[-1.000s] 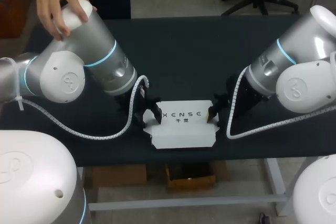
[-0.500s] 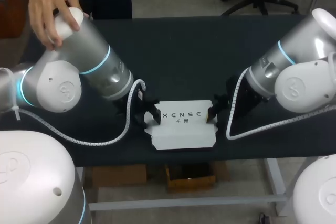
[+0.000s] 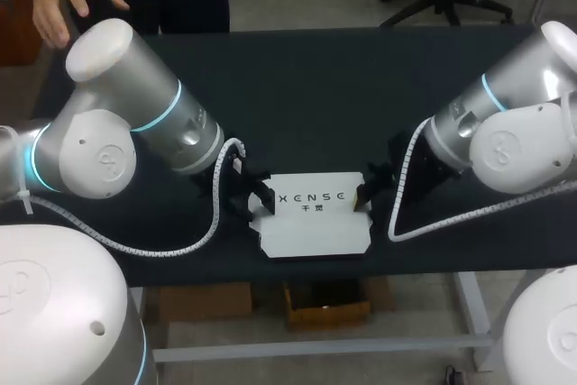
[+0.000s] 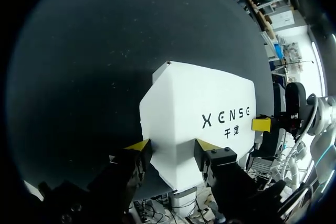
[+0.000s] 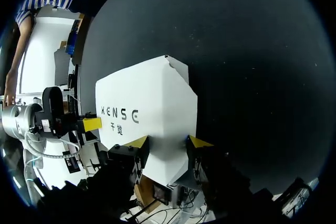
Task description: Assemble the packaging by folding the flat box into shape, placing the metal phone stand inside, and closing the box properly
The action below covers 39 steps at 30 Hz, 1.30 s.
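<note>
Dark table fills the view, and the white box sits on it, close to the front edge. The left gripper is at the box's left end. Its two yellow fingers stand a little apart and press that end from both sides, so it holds the box. The right gripper is at the box's right end and holds that end the same way. The box's top has black letters facing up.

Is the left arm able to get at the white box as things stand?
Likely yes: the left tool straddles an end flap of the white box, both tips against it, nothing in the way.
</note>
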Available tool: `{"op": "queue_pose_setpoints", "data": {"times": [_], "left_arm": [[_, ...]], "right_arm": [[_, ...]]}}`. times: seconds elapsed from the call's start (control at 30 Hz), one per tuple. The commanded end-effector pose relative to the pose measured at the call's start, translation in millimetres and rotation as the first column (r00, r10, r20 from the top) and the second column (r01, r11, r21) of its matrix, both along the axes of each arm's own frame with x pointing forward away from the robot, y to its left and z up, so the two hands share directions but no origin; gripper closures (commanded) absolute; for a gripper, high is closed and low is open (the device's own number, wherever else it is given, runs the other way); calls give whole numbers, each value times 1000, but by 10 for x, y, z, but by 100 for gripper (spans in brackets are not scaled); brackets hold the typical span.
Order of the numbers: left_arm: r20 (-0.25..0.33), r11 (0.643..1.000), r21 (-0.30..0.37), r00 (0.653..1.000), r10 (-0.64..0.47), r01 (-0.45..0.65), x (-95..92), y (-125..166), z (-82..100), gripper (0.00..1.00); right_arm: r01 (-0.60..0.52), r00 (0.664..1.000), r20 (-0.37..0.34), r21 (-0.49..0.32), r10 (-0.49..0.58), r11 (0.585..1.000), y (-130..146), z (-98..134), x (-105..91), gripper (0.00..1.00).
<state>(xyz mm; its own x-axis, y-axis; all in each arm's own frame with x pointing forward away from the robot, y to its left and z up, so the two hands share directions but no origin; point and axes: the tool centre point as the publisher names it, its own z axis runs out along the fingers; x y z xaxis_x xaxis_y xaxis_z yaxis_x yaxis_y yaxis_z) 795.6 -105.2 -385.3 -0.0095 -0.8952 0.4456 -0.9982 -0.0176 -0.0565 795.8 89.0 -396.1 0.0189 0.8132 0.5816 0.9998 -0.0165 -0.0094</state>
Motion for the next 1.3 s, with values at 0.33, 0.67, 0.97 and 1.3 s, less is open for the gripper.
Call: {"op": "queue_pose_setpoints", "data": {"times": [0.33, 0.67, 0.97, 1.3], "left_arm": [[0, 999, -37, 1000, -9, 9, 11, -26, -99, 45], [-2, 998, -59, 1000, -8, 8, 25, -43, -77, 45], [1, 997, -79, 1000, -14, 14, 29, -56, -67, 47], [-5, 993, -121, 1000, -11, 10, 24, -66, -57, 46]], "right_arm": [[-19, 999, 38, 88, 16, 996, 34, -11, 0, 56], [-30, 999, 46, 101, 25, 994, 81, 30, 8, 56], [-36, 998, 47, 105, 31, 994, 92, 25, 9, 56], [-36, 998, 49, 114, 31, 993, 107, 23, 13, 55]]}}
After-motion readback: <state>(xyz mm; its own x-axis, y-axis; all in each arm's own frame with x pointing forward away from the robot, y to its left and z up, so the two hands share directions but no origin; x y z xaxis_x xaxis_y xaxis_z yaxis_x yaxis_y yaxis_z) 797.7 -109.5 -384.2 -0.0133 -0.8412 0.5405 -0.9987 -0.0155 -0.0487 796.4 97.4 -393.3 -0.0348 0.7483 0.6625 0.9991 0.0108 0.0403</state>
